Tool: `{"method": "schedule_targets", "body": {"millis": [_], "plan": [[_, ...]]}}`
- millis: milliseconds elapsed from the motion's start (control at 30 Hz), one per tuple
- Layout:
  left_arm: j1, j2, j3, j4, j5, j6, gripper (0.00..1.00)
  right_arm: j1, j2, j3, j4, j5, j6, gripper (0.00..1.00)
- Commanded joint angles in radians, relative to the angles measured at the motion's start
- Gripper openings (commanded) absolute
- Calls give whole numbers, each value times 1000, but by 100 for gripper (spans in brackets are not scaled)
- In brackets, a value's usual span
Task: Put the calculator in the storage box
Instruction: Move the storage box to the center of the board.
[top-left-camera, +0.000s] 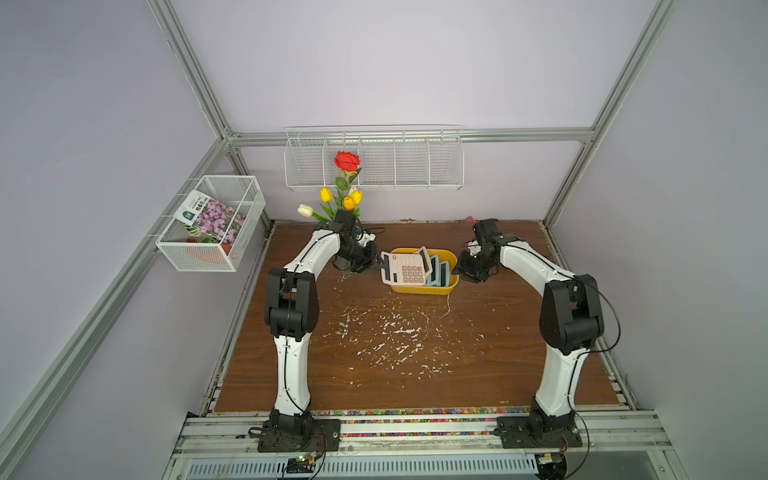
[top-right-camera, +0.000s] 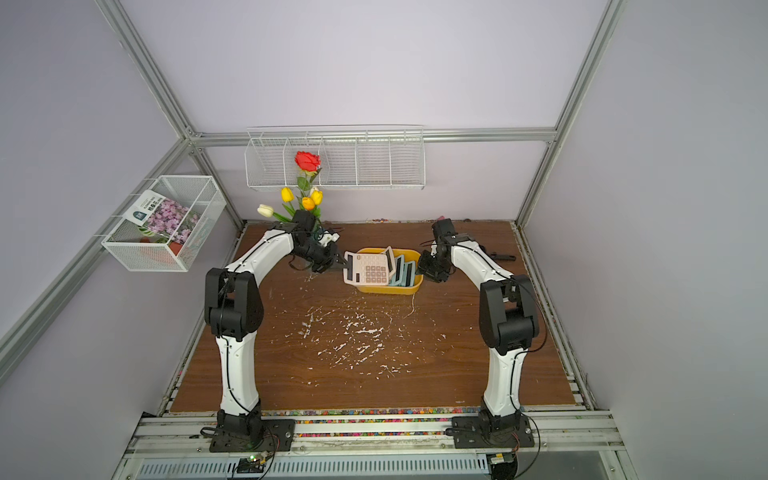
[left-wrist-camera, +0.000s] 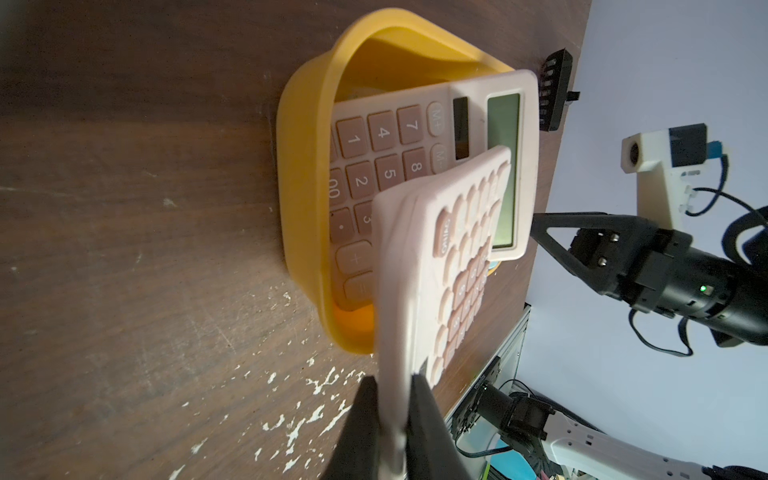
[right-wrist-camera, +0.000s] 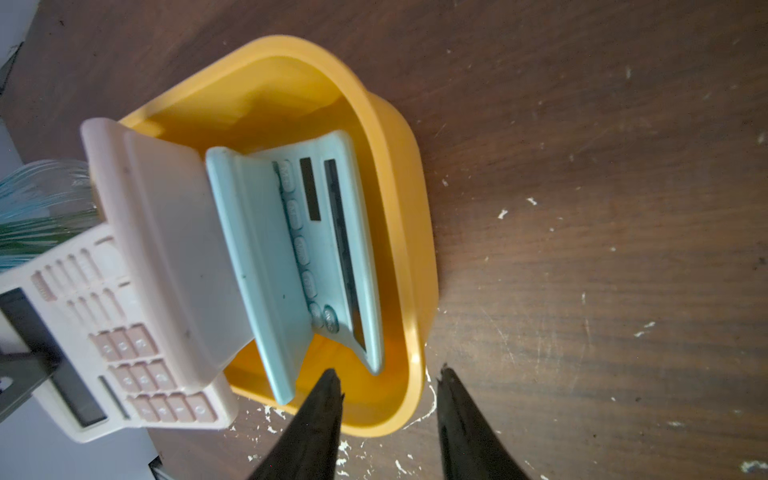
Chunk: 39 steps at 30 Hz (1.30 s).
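One pink calculator (top-left-camera: 405, 271), clamped at the end bearing its display by the left gripper (left-wrist-camera: 392, 384), whose jaws were pressed tight on the casing's edge. It was held tilted, keys upward, with its free end reaching over the left end of the storage box (top-left-camera: 419, 289); whether it touched the rim could not be told. The storage box was yellow, shallow and round-cornered, and stood on the surface (top-left-camera: 374, 365) toward the back, between the two arms. It contained a second pink calculator (left-wrist-camera: 374, 158), leaning just behind the held one with its display end above the rim, and two teal calculators (top-left-camera: 441, 274), on edge and tilted, in the right half. The right gripper (right-wrist-camera: 388, 370) had its jaws apart and sat astride the box's right end wall, one finger over the interior and one outside; contact with the wall could not be told. The surface was brown wood grain, scuffed with white flecks in front of the box. Artificial flowers (top-left-camera: 347, 161), a red rose and yellow, orange and white tulips, rose behind the left arm. A white wire rack (top-left-camera: 415, 166) with divided compartments hung on the back wall. A white mesh basket (top-left-camera: 245, 195) on the left wall held a flower-printed packet (top-left-camera: 212, 218).
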Motion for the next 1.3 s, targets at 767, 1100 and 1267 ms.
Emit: {"method": "schedule_targets", "body": {"millis": [767,1100,1267], "plan": [[13,-123,-147,77,2,-71,14,6,44,26,-112,19,-211,0],[13,-156,-167,96,7,-92,14,4,43,43,-206,-23,-301,0],[9,-192,-208,133,17,-117,14,1,36,33,-233,-46,-321,0]]}}
